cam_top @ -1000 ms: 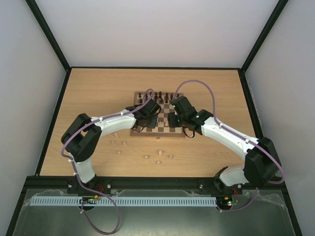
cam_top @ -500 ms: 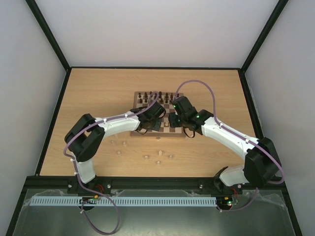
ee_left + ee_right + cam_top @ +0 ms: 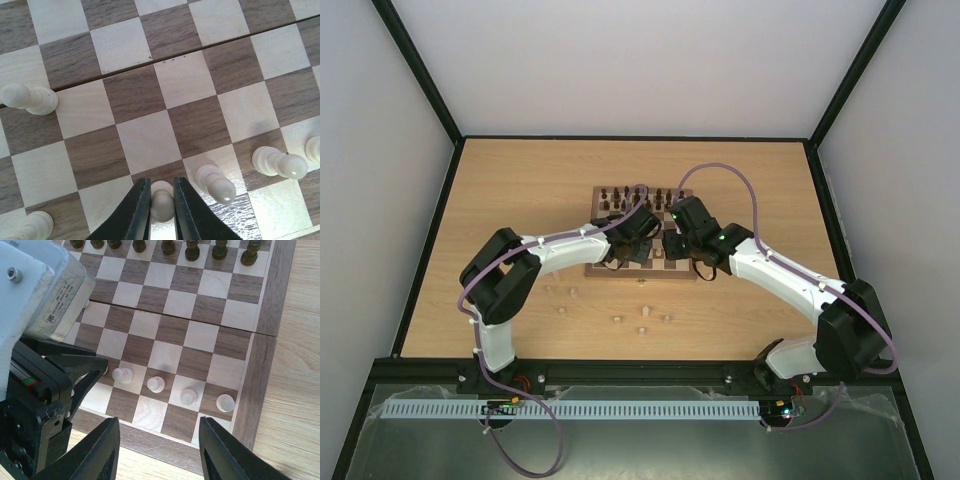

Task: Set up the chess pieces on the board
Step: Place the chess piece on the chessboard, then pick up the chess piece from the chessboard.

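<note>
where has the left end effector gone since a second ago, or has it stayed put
Yes. The left end effector, shut on a pale pawn, has shifted right along the board, toward the right arm.

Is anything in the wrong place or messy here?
Yes. Several small pale cream chess pieces lie scattered on the light wooden table, just off the near edge of the checkered wooden chessboard. They belong on its squares. Nothing looks broken or spilled.

I get bright, even light throughout; glare sheens the board [image 3: 150, 140] under my left wrist camera, bleaching the nearest pawn [image 3: 161, 197]; shadows are soft.
</note>
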Robot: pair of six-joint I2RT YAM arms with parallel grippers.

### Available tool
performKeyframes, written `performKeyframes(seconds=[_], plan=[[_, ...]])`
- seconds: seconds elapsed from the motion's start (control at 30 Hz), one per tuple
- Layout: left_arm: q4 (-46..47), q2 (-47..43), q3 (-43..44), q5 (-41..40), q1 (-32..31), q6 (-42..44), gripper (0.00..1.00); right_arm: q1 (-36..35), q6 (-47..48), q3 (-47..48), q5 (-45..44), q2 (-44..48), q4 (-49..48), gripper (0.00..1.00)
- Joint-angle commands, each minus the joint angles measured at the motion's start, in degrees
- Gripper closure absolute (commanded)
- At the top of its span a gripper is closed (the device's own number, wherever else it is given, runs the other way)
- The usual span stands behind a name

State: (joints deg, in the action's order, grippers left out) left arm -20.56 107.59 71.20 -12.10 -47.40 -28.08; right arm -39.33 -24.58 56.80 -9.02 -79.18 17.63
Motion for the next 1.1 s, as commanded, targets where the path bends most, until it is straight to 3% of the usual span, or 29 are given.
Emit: performKeyframes(seconds=[0.0,0.4,0.73,0.93,1.07], plan=[[-1.0,1.1,1.5,-0.6,-0.5,0.0,0.85,0.3,0.2,-0.7,-0.1,0.7,0.2,0.55],[-0.7,0.1,1.2,-0.7,-0.5,-0.3,0.75,0.3,0.2,-0.6,0.2,0.5,0.1,0.55],[-4.7,-7.6,3.5,-5.0,0.0,0.5,0.54,0.3,0.3,-0.7,0.6,0.4,0.0,0.55],[-5.2,-9.7,3.2,-7.3,3.9,0.6,0.36,0.3,0.3,-0.7,0.8,0.5,-0.1,0.55],[-4.0,-8.2,2.8,-7.3,6.3,0.9,0.41,0.3,0.3,-0.6,1.0,0.3,0.0,0.55]])
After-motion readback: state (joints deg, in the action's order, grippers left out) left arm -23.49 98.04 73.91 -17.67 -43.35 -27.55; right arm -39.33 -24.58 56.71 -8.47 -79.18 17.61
